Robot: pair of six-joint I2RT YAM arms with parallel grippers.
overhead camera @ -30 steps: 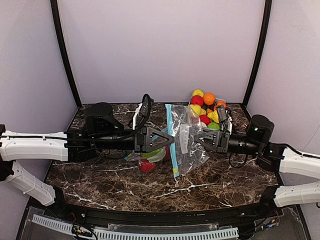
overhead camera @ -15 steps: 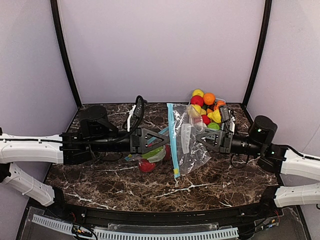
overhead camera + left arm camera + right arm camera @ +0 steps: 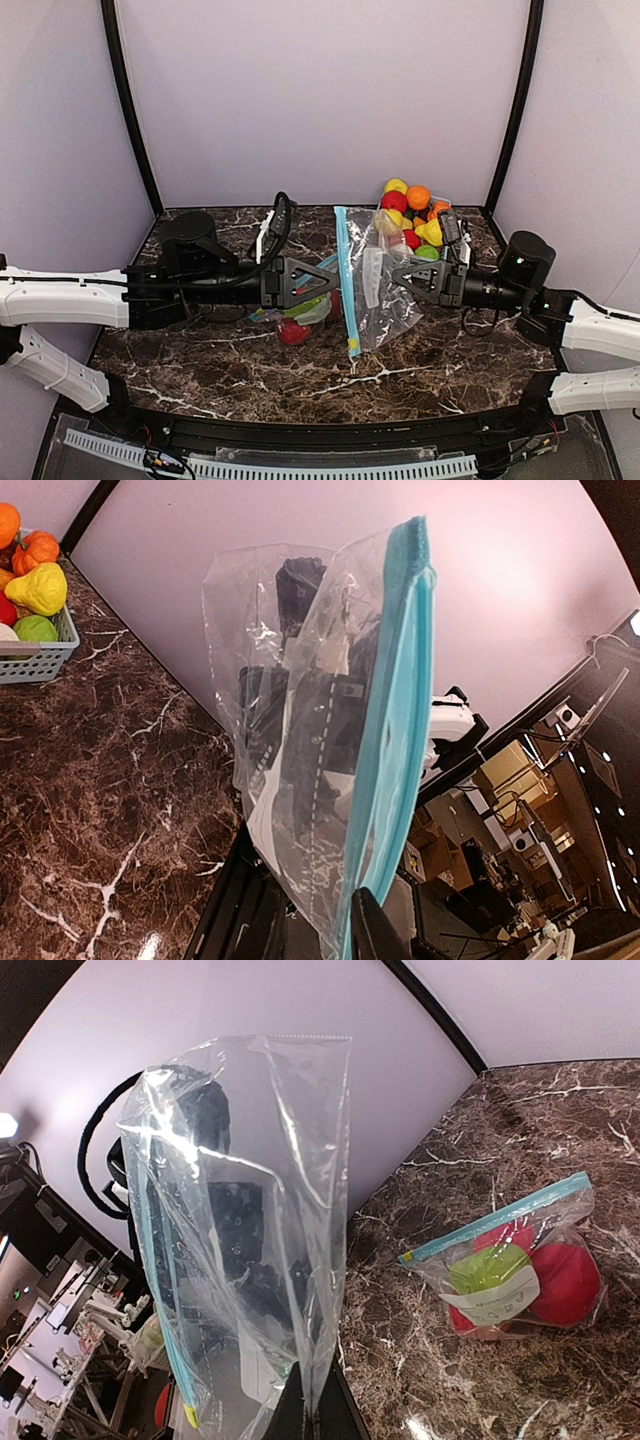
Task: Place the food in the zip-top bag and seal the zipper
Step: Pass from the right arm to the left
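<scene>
At centre frame, the left gripper (image 3: 337, 279) is open at the zipper edge and the right gripper (image 3: 392, 274) is clenching the opposite edge of the upright clear teal-zippered plastic bag (image 3: 375, 302).

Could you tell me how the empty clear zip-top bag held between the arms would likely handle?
The clear plastic zip-top bag with the teal zipper strip is probably floppy: its film creases and buckles in both wrist views. Being empty and see-through, it is likely very light. Its glossy film might slip between the fingers.
</scene>
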